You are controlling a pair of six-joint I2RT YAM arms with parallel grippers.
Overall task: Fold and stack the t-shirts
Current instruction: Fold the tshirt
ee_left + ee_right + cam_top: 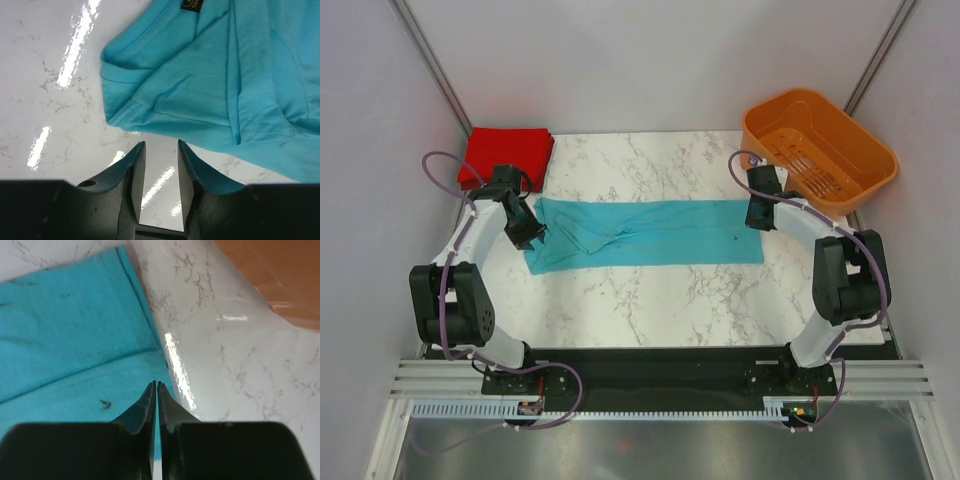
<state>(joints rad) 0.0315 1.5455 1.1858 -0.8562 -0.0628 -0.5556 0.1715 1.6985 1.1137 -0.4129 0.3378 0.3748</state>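
The teal-blue t-shirt (650, 235) lies flat as a long folded strip across the middle of the marble table. The bright red t-shirt (507, 153) sits folded at the back left corner. My left gripper (532, 238) hovers at the strip's left end. In the left wrist view it (161, 144) is open, with only bare marble between its fingers and the shirt's collar end (200, 75) just beyond the tips. My right gripper (758, 220) is at the strip's right end. In the right wrist view it (156, 383) is shut, over the hem (65, 330), with no cloth bunched in it.
An orange slotted basket (820, 150) stands at the back right corner, close behind my right arm, and its wall (270, 275) shows in the right wrist view. Bare marble (650, 300) lies between the shirt and the arm bases. White walls enclose the table's sides.
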